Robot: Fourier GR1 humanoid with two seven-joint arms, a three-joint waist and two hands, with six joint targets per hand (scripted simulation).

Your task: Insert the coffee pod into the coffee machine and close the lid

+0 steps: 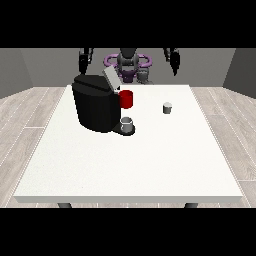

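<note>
Nearest the camera, well forward of both hands, the white table (130,170) lies bare to its front edge. Further back, below and ahead of the hand at the view's left (85,60), stands the black coffee machine (95,107) with a grey cup (127,125) on its drip tray and a red part (126,99) beside its head; its lid (111,79) is tilted up, so the chamber appears ready for loading. The coffee pod (167,107) stands upright on the table, below and ahead of the hand at the view's right (173,60), apart from the machine, evidently awaiting pickup. Both hands hang raised at the far edge, touching and holding nothing; finger spread cannot be told. Judgement: no step yet begun.
</note>
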